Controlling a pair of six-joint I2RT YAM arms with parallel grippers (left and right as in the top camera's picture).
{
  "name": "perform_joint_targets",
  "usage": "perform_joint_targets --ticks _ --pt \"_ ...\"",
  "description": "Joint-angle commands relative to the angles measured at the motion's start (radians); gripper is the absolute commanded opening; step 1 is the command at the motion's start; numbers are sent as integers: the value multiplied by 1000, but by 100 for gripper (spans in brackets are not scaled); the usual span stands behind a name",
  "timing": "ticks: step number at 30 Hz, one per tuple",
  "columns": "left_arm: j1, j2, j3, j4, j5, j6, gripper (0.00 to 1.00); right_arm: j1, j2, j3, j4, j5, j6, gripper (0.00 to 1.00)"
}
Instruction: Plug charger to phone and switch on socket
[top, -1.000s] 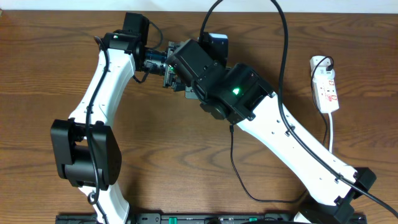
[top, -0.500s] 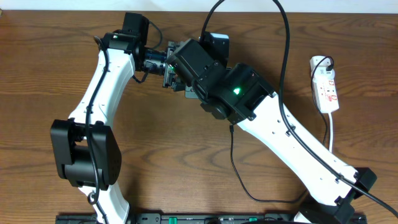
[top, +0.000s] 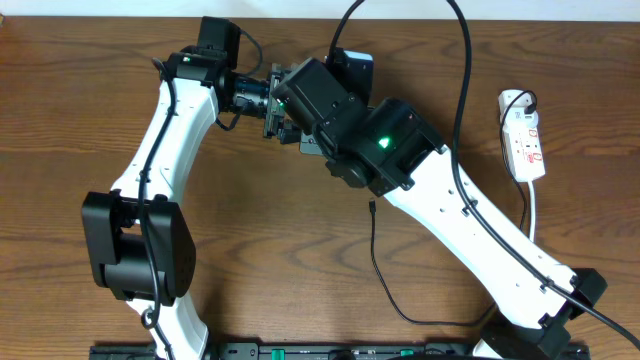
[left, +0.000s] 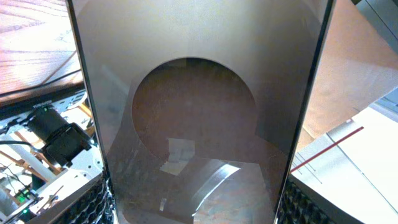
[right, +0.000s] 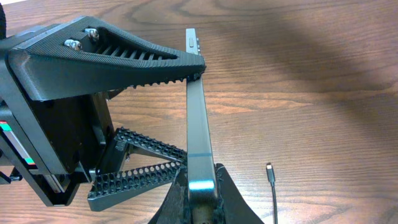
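You have the phone (right: 198, 124) held on edge above the bench (right: 311, 93). The right gripper (right: 200, 199) is pinched together on its thin end and the left gripper (left: 199, 205) is clamped across its width, probably steadying it for plugging. The charger (right: 268, 168) tip lies loose on the bench nearby, and the socket (top: 525, 135) sits well apart.

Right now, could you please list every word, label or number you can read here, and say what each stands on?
None can be read.
Power strip: red and dark print, too small to read.
Phone: only reflections on its glossy face, no lettering.
Black bar: tiny white print, blurred.
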Motion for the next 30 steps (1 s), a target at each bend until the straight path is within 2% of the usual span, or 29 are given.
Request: perform_joint_targets --ticks 1,30 --pt "6 -28 28 9 58 16 69 -25 -21 3 -6 26 40 1" --pt "6 -28 28 40 43 16 70 -25 -28 3 6 89 36 1"
